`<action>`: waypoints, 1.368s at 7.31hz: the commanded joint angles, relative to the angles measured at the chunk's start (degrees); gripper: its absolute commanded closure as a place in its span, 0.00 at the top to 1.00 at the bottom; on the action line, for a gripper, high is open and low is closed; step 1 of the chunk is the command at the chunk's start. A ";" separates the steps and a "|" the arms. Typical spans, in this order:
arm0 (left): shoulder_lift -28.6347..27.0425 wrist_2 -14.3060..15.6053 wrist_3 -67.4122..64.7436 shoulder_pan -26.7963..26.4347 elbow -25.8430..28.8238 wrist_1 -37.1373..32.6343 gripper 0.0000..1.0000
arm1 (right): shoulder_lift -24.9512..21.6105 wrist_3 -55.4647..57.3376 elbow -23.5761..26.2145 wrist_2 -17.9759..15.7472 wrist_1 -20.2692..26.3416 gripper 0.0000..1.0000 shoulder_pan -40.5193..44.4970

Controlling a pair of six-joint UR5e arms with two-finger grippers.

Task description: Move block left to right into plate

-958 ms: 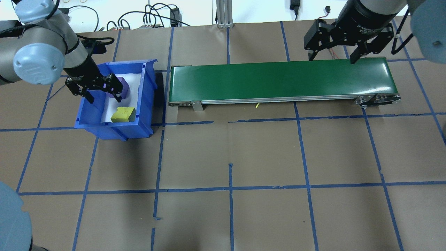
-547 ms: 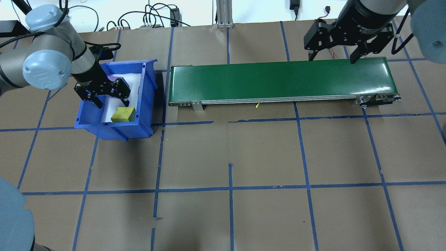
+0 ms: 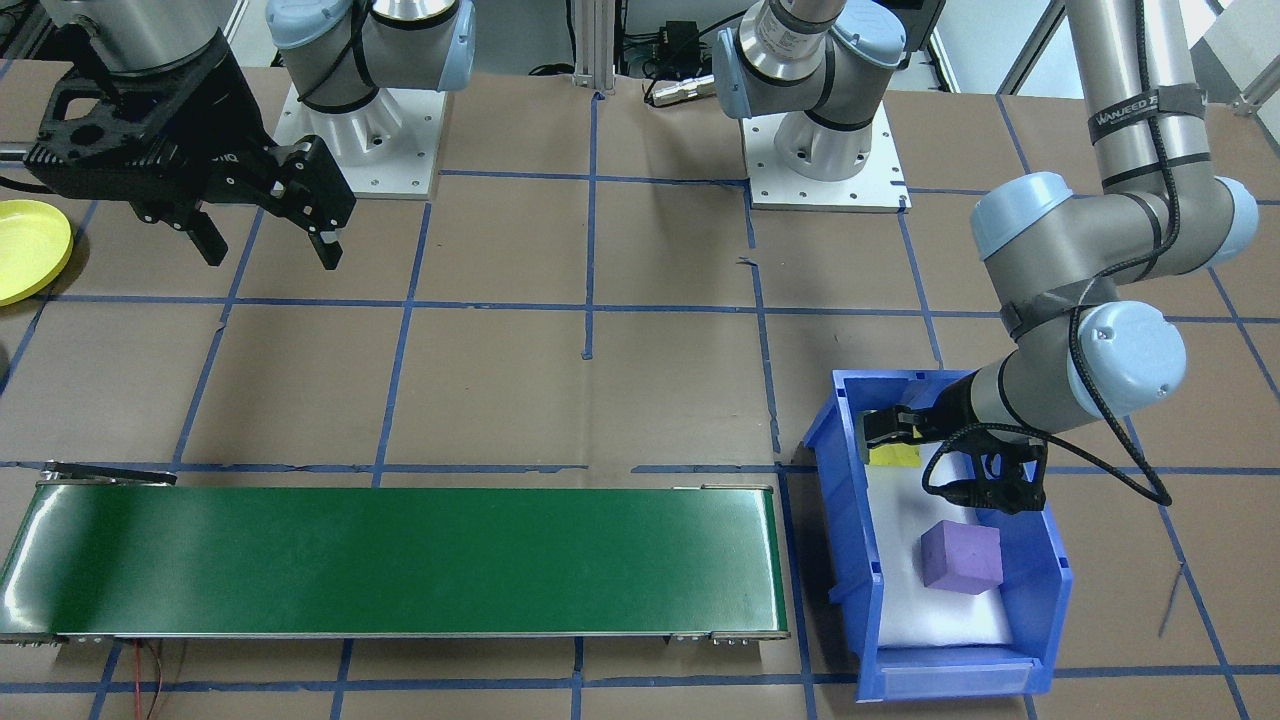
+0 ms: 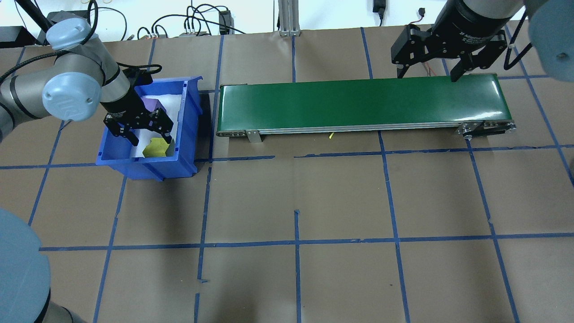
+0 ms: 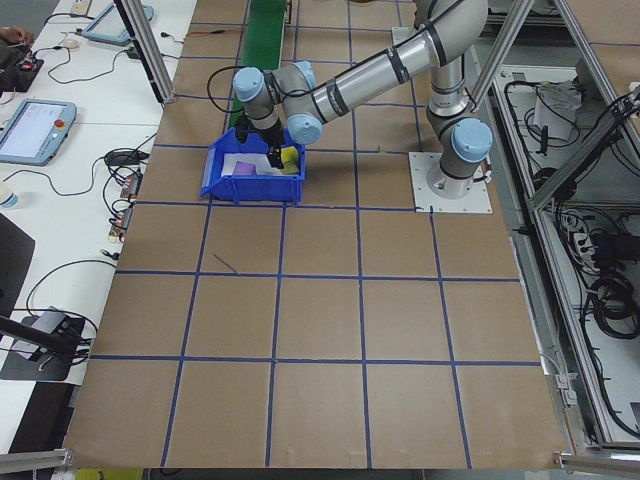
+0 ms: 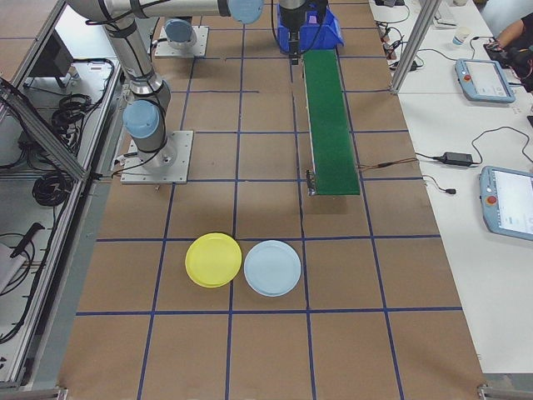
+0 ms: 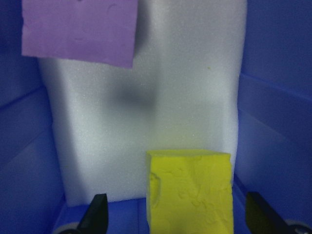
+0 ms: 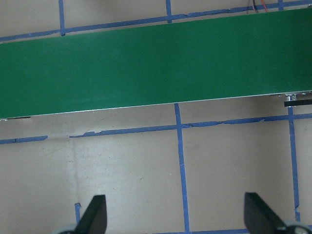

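Our left gripper (image 4: 150,133) hangs with jaws spread wide and empty around the yellow block (image 7: 190,192), low in the blue bin (image 4: 188,116) at the overhead's upper left. It looks light, squashy foam; we'd pinch its flat sides gently. Our right gripper (image 4: 426,76) waits open, empty.

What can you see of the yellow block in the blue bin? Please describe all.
The yellow block is a cube of rough, pitted foam. It lies on the white foam sheet at one end of the blue bin, apart from the purple block. The left gripper is open, its fingers on either side of the block, not yet closed on it.
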 commanded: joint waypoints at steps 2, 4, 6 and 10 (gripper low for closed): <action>-1.48 0.09 -0.17 0.00 -0.45 -0.08 0.93 | -0.03 0.00 0.00 0.04 0.08 1.00 0.00; -1.75 0.26 -0.17 0.00 -0.37 -0.43 0.53 | -0.03 0.09 0.00 -0.05 0.09 1.00 0.00; 0.34 0.79 -0.26 0.00 0.95 -0.78 0.38 | -0.03 0.00 0.00 -0.05 0.09 1.00 0.00; 6.16 0.79 -1.40 -2.17 10.59 -6.76 0.36 | -0.03 0.00 0.09 -0.05 0.00 1.00 0.00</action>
